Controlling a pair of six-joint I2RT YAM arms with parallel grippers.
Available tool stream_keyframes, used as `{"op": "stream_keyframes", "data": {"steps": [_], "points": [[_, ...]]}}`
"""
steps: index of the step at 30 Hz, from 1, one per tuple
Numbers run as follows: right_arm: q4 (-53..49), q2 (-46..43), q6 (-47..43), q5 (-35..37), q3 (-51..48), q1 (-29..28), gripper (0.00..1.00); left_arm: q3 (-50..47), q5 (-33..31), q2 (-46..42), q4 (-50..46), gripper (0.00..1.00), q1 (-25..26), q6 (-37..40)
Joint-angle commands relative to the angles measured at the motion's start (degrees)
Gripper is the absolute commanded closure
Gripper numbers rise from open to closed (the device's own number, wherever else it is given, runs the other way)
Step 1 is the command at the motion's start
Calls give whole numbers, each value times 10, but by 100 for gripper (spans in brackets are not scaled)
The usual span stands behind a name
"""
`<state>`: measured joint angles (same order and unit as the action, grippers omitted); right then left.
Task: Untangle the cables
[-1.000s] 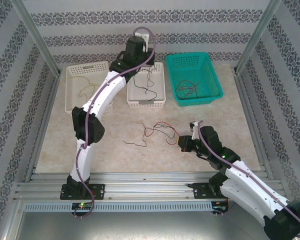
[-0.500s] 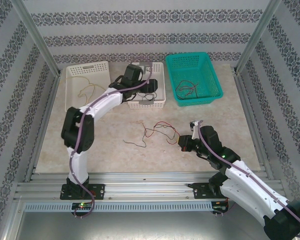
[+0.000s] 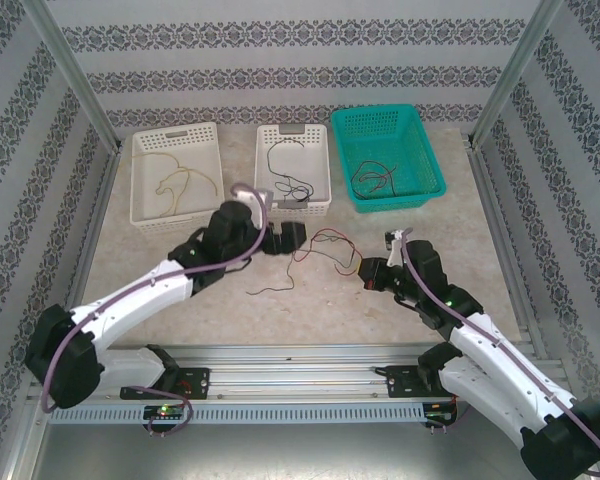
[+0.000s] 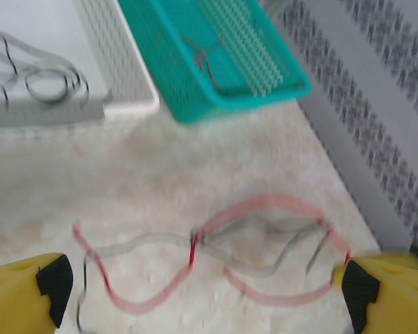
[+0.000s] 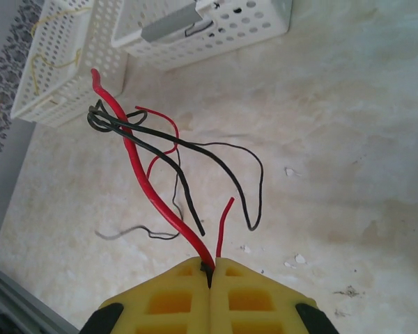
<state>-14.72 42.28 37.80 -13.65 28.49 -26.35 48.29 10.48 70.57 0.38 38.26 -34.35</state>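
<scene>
The cables [image 3: 315, 250] that remain knotted lie on the surface [image 3: 450, 230] near its middle, between the two arms and just in front of the baskets. From the right wrist view the cables [image 5: 160, 174] are red and black strands looped through one another. At least two of each colour can be told apart, but the knot is too close to count further. One dark end trails loose toward the near edge.

The right hand [image 3: 367, 276] is clamped on the right end of the bundle. Its yellow fingertips are pressed together on a red strand, seen close up at the right hand [image 5: 209, 268].

A second ago the left arm was raised over the middle white basket [image 3: 323, 150] with its hand closed. Now it has swung partway down, and the left hand [image 3: 296, 240] sits just beside the left side of the knot. Its fingers are wide apart and hold nothing, and the left hand [image 4: 205, 296] frames the strands. One black cable [image 3: 283, 172] now lies in that basket, so I judge one strand sorted and the next pull about to start.

There are three baskets, two white and one green, and two arms. The left white basket [image 3: 140, 150] holds one yellow cable [image 3: 180, 185], and the green basket [image 3: 430, 150] holds a small red and dark bunch [image 3: 373, 180].
</scene>
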Motion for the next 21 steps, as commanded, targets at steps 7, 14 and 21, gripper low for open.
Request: {"op": "stream_keyframes", "data": {"steps": [7, 14, 21], "points": [[13, 6, 27, -30, 39, 9, 100, -110, -81, -3, 13, 2, 87, 29], [-6, -10, 32, -39, 49, 9, 100, -112, -131, 70, 22, 2, 104, 65], [-14, -40, 60, -64, 57, 9, 100, -118, -197, 143, 82, 2, 106, 71]]}}
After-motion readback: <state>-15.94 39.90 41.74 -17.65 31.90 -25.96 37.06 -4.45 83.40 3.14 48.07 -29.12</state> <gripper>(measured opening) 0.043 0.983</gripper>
